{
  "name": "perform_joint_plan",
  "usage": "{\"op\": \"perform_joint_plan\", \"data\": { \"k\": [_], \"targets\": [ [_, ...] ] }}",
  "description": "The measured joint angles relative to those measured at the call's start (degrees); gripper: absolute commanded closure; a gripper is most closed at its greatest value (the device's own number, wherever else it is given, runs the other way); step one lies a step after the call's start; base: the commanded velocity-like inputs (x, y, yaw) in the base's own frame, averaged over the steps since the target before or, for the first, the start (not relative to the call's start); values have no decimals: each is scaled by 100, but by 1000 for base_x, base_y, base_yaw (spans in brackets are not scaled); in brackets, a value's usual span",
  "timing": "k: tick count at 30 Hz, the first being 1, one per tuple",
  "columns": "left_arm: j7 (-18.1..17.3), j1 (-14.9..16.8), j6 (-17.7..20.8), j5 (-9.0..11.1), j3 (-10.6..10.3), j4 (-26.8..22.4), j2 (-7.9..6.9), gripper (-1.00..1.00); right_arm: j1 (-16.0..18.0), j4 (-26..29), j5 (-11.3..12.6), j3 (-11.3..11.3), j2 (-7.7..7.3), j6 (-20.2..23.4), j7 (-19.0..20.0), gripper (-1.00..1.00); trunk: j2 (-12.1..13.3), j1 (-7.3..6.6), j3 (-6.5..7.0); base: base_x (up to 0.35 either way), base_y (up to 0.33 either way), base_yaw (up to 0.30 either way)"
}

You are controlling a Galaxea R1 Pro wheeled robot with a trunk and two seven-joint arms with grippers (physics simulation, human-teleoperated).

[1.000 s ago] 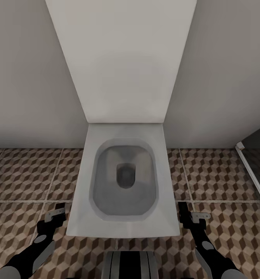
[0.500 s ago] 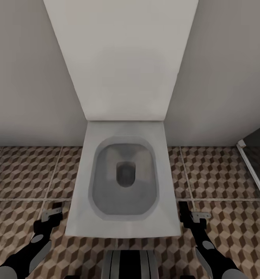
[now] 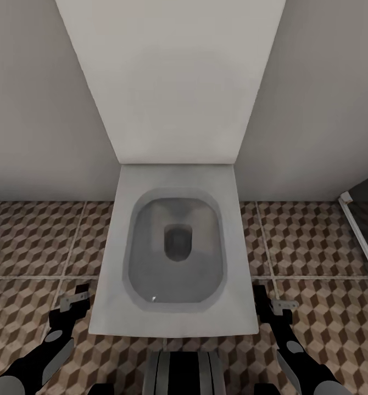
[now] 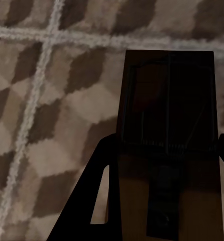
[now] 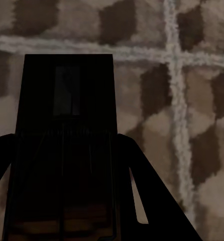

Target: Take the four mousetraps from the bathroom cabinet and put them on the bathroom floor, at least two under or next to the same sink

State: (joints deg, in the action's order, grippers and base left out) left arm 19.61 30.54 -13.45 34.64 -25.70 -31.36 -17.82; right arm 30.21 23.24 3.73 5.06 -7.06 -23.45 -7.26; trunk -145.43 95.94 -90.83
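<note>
In the left wrist view, the left end effector (image 4: 162, 165) was closed on a small flat tan-brown mousetrap board with dark wire parts (image 4: 167, 115), which filled the centre and lower right of that frame, and in the right wrist view the right end effector (image 5: 62, 165) likewise gripped a second, shadow-darkened flat mousetrap board (image 5: 67, 100) at centre left. Beneath both lay the bathroom floor of brown, beige and white cube-pattern tiles with pale grout lines (image 3: 35, 241). In the head view, the two end effectors sat at lower left (image 3: 68, 311) and lower right (image 3: 273, 307), either side of a white square-edged toilet (image 3: 176, 315) against a pale grey wall (image 3: 35, 109).
</note>
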Motion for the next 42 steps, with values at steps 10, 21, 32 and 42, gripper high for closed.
{"op": "perform_joint_plan", "data": {
  "k": [10,21,32,42],
  "targets": [
    [0,0,-1,0,0,-7,-1,100,0,0,0,0,0,0,0,100,0,0,0,0,0,0],
    [9,0,-13,2,5,-32,-9,100,0,0,0,1,0,0,0,100,-11,21,-177,0,0,0],
    [9,0,-18,0,14,-86,-19,100,0,8,9,-23,-96,0,-7,100,-11,21,-177,0,0,0],
    [14,0,-18,1,20,-86,-113,100,0,200,24,-50,-200,-7,-17,100,-11,21,-177,0,0,0]
  ]
}}
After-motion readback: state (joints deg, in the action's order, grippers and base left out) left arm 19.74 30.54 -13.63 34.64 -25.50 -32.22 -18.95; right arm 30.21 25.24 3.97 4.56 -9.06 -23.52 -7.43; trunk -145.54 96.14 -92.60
